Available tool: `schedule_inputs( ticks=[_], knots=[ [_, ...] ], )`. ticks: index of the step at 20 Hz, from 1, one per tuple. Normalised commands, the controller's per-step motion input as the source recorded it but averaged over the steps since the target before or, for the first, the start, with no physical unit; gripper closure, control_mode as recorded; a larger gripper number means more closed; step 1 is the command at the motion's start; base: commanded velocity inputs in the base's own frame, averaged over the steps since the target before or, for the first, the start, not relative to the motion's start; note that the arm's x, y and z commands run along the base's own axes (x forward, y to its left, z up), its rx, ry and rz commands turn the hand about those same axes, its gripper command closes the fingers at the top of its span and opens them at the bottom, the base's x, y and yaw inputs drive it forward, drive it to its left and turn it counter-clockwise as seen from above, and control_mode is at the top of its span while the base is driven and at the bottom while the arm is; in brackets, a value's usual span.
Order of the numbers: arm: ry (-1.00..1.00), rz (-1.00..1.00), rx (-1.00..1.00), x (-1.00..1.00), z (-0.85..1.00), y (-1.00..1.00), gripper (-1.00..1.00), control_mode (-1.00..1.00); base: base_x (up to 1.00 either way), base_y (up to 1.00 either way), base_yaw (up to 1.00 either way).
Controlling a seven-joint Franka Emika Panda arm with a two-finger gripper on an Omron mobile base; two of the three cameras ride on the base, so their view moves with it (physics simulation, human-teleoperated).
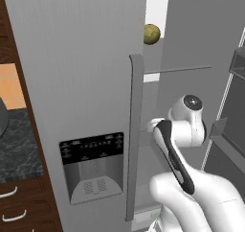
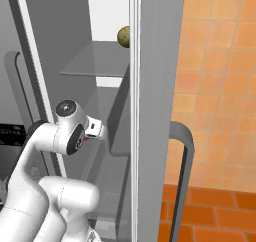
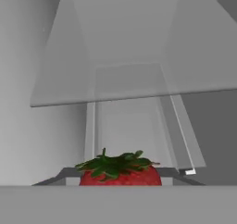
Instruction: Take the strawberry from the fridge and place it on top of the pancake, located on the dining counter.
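White robot arm bent at the elbow, hand out of sight ahead.

The Franka Panda arm [image 1: 191, 188] rises from the base as a thick white link, folds at a rounded elbow joint with a dark round cap [image 1: 192, 101], then reaches forward and away. A dark strip runs along the forearm. From the right base camera the wrist [image 2: 94, 128] ends in a small white block with a dark face — the gripper beyond it is hidden, its jaws held well apart.
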Motion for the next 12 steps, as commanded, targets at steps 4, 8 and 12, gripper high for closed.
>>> schedule_inputs(
  ticks=[4,8,12],
  knots=[
    [0.0,0.0,0.0,-0.82,0.9,0.0,1.0,-1.0,0.0,0.0,0.0],
    [0.02,0.0,0.0,-0.71,0.82,0.0,1.0,-1.0,0.0,0.0,0.0],
    [0.08,0.0,0.0,-0.42,0.33,0.0,1.0,-1.0,0.0,0.0,0.0]
  ],
)
